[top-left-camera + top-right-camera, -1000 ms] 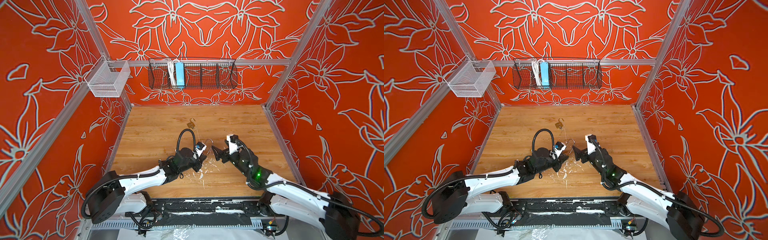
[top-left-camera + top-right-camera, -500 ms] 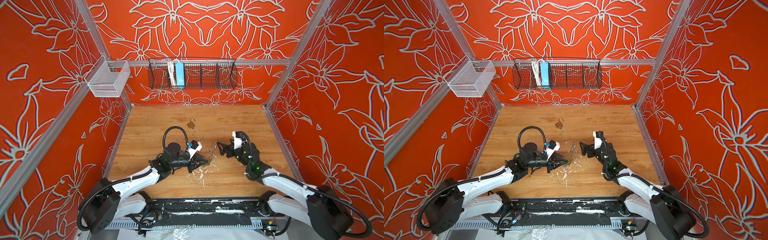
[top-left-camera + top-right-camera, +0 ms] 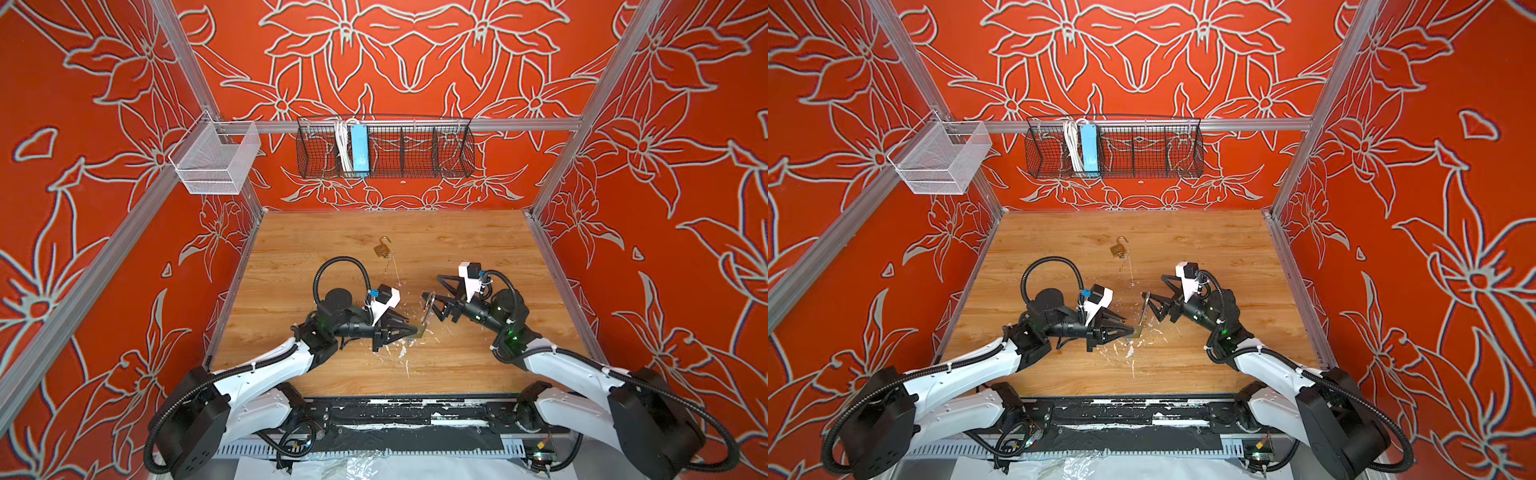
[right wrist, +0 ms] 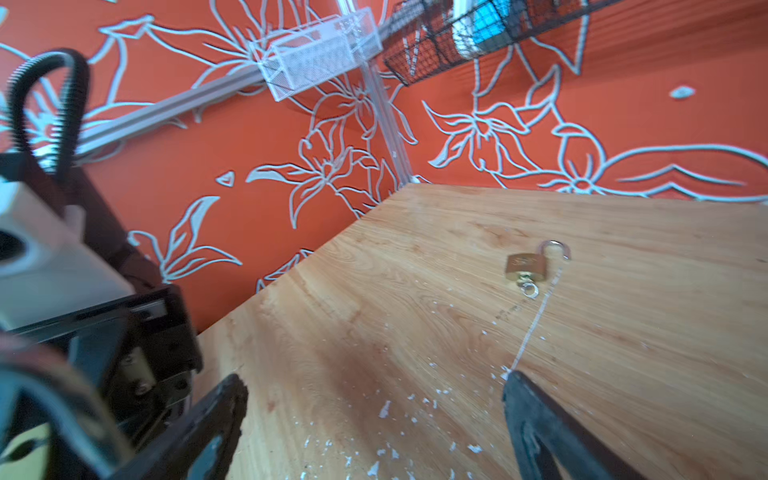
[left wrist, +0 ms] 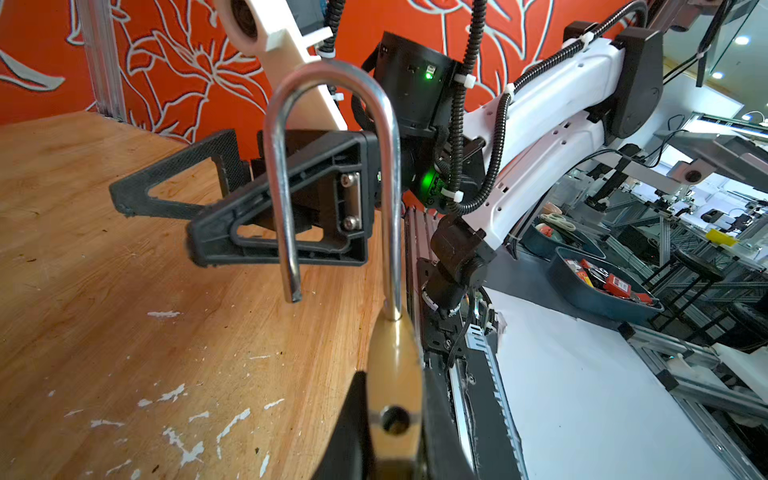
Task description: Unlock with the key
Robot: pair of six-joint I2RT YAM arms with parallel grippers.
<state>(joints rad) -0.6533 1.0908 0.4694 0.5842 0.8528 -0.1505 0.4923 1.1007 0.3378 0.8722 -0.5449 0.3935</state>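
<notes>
Brass padlock (image 5: 392,365) in left end effector's (image 3: 413,330) grip, shackle (image 5: 328,75) open
Right end effector (image 4: 372,380) gapes alongside; unlocking looks done, setting it on the tabletop (image 3: 332,232) seems next.

**YAM arm pair: external finish and fittings.**
The left arm (image 3: 266,374) and right arm (image 3: 569,368) carry white link shells between black cylindrical joint housings (image 3: 195,428). Black corrugated conduit (image 3: 338,259) runs along each arm, secured by white cable ties (image 5: 463,81). A white camera mount (image 3: 384,300) is fitted at each wrist. Green indicator lights (image 5: 428,75) are lit on the black wrist housings. The right gripper (image 5: 157,228) has black fingers (image 5: 232,258) of open triangular frame form, with two silver screws (image 5: 351,222) at the near finger's base.
</notes>
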